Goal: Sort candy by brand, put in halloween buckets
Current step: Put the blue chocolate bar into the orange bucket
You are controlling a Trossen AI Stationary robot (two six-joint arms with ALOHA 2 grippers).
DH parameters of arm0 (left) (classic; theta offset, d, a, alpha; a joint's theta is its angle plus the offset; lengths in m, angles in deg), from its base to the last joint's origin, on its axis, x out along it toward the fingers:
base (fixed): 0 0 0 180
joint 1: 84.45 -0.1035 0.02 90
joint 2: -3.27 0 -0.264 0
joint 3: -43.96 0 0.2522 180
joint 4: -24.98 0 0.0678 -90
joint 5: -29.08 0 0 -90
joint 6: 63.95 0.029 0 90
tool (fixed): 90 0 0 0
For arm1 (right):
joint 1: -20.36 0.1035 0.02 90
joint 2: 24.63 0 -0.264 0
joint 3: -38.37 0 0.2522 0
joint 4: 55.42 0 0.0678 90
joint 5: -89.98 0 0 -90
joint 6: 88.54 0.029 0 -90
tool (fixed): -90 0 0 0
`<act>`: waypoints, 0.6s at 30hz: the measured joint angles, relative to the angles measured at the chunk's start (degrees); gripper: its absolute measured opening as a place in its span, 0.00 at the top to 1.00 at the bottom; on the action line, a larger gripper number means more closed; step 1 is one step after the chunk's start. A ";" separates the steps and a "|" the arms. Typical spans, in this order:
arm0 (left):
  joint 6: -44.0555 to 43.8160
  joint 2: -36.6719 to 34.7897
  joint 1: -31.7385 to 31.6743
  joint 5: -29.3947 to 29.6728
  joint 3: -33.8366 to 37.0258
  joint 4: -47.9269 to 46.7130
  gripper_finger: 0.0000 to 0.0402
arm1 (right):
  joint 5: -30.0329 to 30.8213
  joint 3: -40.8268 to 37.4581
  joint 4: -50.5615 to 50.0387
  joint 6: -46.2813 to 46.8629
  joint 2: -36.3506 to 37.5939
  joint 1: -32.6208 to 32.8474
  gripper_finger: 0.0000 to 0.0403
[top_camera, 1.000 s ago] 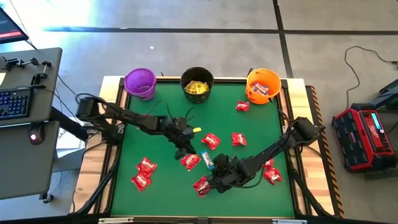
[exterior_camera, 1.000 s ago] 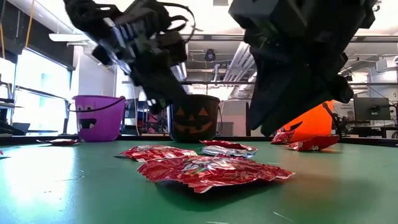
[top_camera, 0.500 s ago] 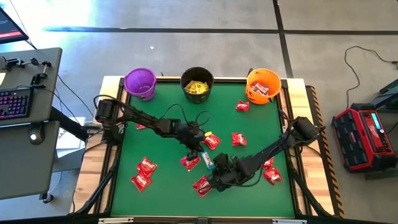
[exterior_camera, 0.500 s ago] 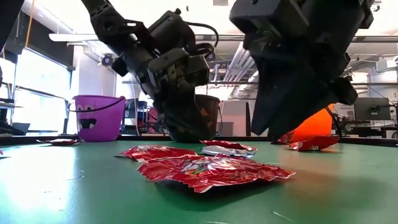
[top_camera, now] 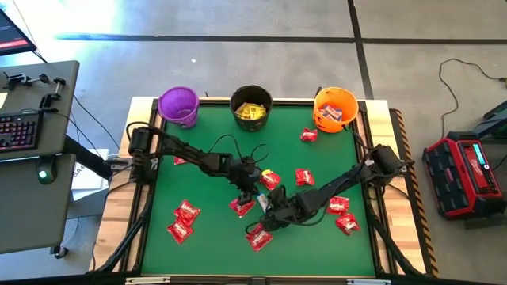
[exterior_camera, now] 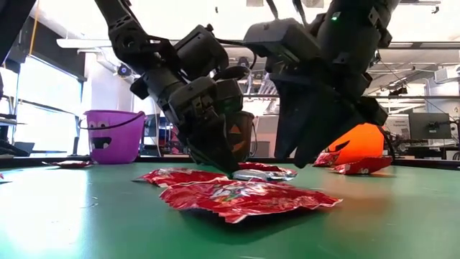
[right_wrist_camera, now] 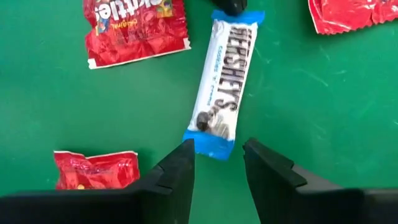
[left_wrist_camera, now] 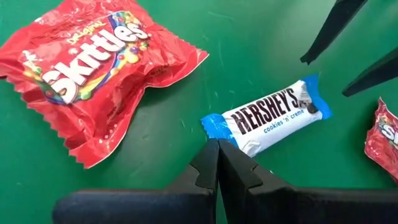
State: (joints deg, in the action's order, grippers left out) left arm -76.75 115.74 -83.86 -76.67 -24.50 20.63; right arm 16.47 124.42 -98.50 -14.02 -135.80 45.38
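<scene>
Keyboard (top_camera: 17, 133) on grey desk (top_camera: 40, 170); red case (top_camera: 463, 176) on floor.

I can read words on 2 kinds of candy. The white-and-blue bar (left_wrist_camera: 266, 116) says "HERSHEY'S" in big dark letters, w/ "cookies 'n' creme" in small blue letters under it. I see the same bar (right_wrist_camera: 225, 79) from my right wrist too; there "HERSHEY'S" runs along its length. The red packet (left_wrist_camera: 90, 75) beside the bar says "Skittles" in big white letters, w/ "ORIGINAL" small above it. Another red packet (right_wrist_camera: 136, 29) shows part of that same white word. Other packets are too small or cut off to read.
</scene>
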 joint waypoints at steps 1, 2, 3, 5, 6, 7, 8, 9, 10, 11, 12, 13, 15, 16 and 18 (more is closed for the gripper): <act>-0.02 0.24 0.00 -0.02 -0.04 0.13 1.00 | -0.02 0.00 0.06 0.00 0.00 -0.02 0.69; -0.04 0.49 0.00 -0.07 -0.09 0.19 1.00 | -0.01 0.00 0.18 0.00 0.00 -0.02 0.68; -0.04 0.83 0.01 -0.08 -0.11 0.20 1.00 | -0.03 0.00 0.42 0.00 0.00 -0.01 0.67; -0.02 1.21 0.09 -0.12 -0.13 0.24 1.00 | -0.28 0.00 0.65 0.02 0.00 0.00 0.64; -0.02 1.42 0.15 -0.03 -0.15 0.24 1.00 | -0.54 0.00 0.55 0.23 0.00 0.02 0.61; -0.03 1.60 0.19 0.02 -0.15 0.26 1.00 | -0.79 0.00 0.49 0.65 0.00 0.04 0.58; -0.04 1.64 0.22 0.02 -0.15 0.25 1.00 | -1.23 0.00 0.42 1.46 0.00 0.06 0.54; -0.02 1.66 0.25 0.11 -0.15 0.23 1.00 | -1.51 0.00 0.42 2.01 0.00 0.09 0.51; -0.02 1.68 0.28 0.20 -0.13 0.22 1.00 | -1.54 0.00 0.34 2.58 0.00 0.10 0.47; -0.02 1.70 0.28 0.26 -0.13 0.22 1.00 | -1.42 0.00 0.02 3.09 0.00 0.12 0.43; -0.02 1.74 0.28 0.26 -0.11 0.20 1.00 | -0.96 0.00 -0.53 3.68 0.00 0.13 0.40; -0.02 1.74 0.28 0.28 -0.11 0.16 1.00 | -0.45 -0.01 -0.99 4.05 0.00 0.13 0.37; -0.02 1.79 0.30 0.31 -0.09 -0.09 1.00 | -0.08 -0.02 -1.37 4.17 -0.03 0.10 0.33; -0.02 1.80 0.30 0.31 -0.09 -0.14 1.00 | -0.02 -0.02 -1.23 4.17 -0.15 -0.06 0.31; -0.02 1.83 0.30 0.35 -0.06 -0.18 1.00 | -0.74 -0.02 0.09 4.34 -0.84 -0.28 0.30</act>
State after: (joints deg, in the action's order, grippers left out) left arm -76.77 117.57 -83.56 -76.32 -24.56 20.46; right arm 15.74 124.40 -98.41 -9.68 -136.65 45.09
